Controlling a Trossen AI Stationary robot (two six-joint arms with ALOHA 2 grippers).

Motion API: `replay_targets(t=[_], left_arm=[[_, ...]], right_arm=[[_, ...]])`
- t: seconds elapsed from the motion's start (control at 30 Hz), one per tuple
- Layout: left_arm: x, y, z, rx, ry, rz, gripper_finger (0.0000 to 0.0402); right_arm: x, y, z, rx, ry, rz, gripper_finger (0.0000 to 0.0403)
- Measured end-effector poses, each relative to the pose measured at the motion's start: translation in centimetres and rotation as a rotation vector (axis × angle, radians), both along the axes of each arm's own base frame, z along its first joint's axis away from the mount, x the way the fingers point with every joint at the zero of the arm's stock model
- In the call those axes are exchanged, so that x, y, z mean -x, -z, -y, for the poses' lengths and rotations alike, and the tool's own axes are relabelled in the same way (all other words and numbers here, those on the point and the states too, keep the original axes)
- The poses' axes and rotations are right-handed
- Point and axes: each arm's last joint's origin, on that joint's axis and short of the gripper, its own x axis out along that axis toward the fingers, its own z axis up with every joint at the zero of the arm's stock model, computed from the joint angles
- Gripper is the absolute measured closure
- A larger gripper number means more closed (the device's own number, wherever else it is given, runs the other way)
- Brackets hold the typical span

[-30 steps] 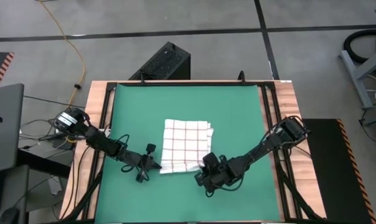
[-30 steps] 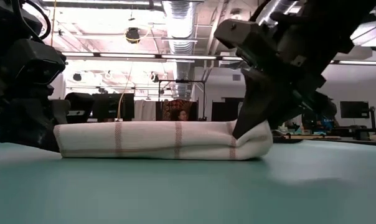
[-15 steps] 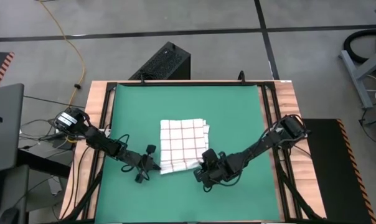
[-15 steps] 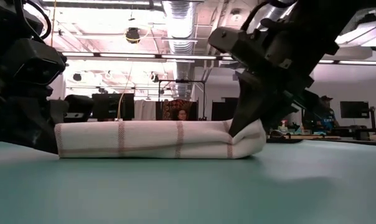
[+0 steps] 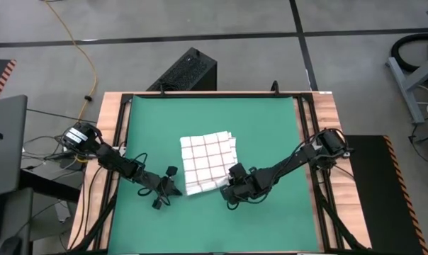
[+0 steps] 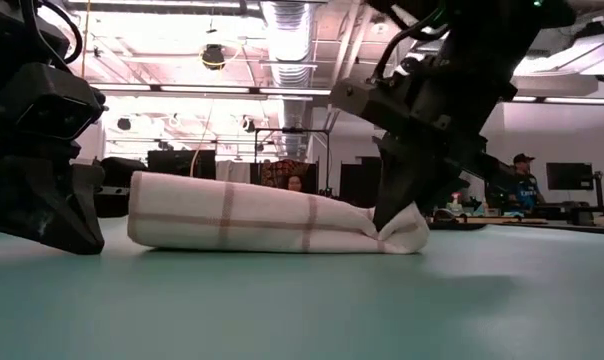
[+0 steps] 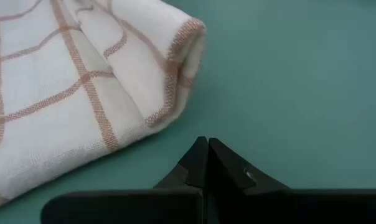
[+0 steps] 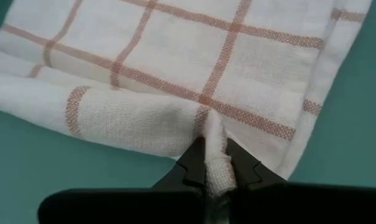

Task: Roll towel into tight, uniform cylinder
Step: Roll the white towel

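The towel (image 5: 208, 161), white with red-brown checks, lies on the green mat (image 5: 263, 127), turned askew. Its near edge is rolled into a low roll (image 6: 252, 215); the remainder lies flat toward the far side. My right gripper (image 5: 229, 187) is shut on the roll's right end. My left gripper (image 7: 206, 149) is shut and stands on the mat just off the roll's left end (image 7: 175, 74), with bare mat between them. My right gripper pinches a bunched fold of cloth (image 8: 214, 158) at the right end of the roll's near side between its two fingers. The fingers slant down from the near right. That end (image 6: 402, 228) is puckered at the fingers, and the roll lies on the mat.
The mat is framed by a wooden table edge (image 5: 108, 142) with black rails. Bare mat lies on all sides of the towel, widest toward the right edge. In the low view, a room with screens and a person shows beyond the table.
My right gripper has moved toward the table's far side, keeping its hold on the roll's right end. The towel has turned about on the mat, and its right end has swung toward the far side.
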Motion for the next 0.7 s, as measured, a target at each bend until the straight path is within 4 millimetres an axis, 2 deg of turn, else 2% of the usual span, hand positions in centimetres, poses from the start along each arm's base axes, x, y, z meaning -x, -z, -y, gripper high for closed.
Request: replay_targets(t=[0.2,0.5,0.6,0.7], left_arm=[[-0.4,-1.3,1.4,0.017,0.044,0.103,0.0402],[-4.4,-4.7,5.0,-0.338,0.136,0.199,0.0402],[-5.0,-5.2,5.3,-0.411,0.137,0.193,0.0401],[-5.4,-5.4,4.9,-0.489,0.064,0.200,0.0402]], right_arm=[[-0.1,0.1,0.9,-0.014,-0.012,-0.042,0.0363],[-0.3,0.1,1.2,-0.021,-0.048,-0.062,0.0363],[-0.3,0.1,1.2,-0.011,-0.066,-0.068,0.0363],[-0.2,0.1,1.1,-0.004,-0.079,-0.073,0.0363]])
